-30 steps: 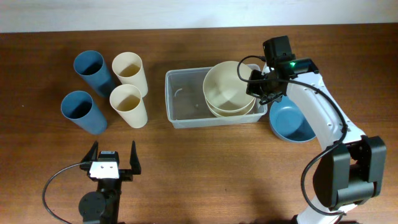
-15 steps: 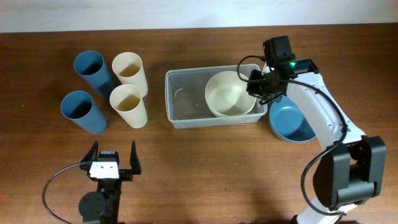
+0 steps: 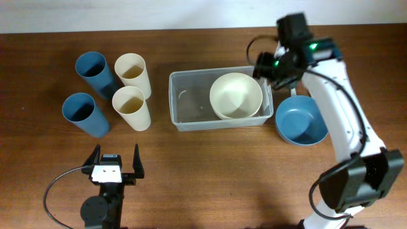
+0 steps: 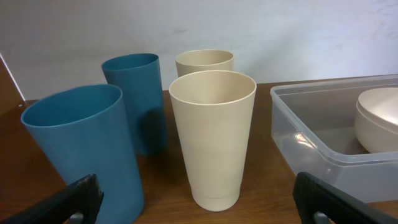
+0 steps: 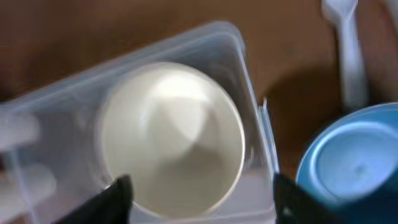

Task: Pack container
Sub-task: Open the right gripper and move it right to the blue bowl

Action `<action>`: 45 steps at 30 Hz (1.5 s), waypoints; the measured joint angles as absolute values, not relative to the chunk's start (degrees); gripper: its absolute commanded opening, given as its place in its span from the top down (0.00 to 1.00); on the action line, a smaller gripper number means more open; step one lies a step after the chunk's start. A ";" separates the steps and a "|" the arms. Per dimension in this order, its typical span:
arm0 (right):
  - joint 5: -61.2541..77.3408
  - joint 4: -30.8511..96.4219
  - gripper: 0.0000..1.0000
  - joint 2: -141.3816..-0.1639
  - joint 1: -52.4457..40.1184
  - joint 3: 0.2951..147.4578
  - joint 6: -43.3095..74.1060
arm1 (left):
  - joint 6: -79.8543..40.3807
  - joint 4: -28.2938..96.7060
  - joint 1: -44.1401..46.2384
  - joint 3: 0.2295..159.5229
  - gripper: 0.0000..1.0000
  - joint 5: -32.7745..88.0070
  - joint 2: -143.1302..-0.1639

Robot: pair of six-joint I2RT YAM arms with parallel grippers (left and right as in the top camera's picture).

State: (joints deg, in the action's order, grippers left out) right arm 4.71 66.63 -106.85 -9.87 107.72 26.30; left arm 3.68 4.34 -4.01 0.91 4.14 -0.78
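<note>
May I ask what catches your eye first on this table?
The clear plastic rectangular container sits mid-table with a round cream bowl in its right half. A round blue bowl lies just right of it, and two tall blue cups and two tall cream cups stand to its left.

Right tool (image 3: pixel 267 67) open, off cream bowl (image 3: pixel 236 95).

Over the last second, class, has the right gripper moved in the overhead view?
Yes. The right gripper has shifted from the rim of the cream bowl toward the far right corner of the container.
</note>
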 measured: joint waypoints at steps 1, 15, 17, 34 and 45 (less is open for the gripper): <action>3.14 70.04 0.01 -106.89 -9.69 111.13 26.11 | 3.70 4.29 -4.01 0.91 0.00 4.14 -0.80; -5.63 96.47 0.01 -106.13 6.96 125.99 35.07 | 3.70 4.32 -4.01 0.91 0.00 4.12 -0.78; -5.48 96.99 0.01 -106.13 8.71 125.71 35.05 | 3.70 4.32 -4.01 0.91 0.00 4.14 -0.78; -3.40 85.49 0.01 -105.23 8.49 93.32 41.69 | 3.70 4.32 -4.01 0.91 0.00 4.14 -0.78; 0.36 72.47 0.01 -103.70 8.49 77.28 45.60 | 3.70 4.32 -4.01 0.91 0.00 4.12 -0.78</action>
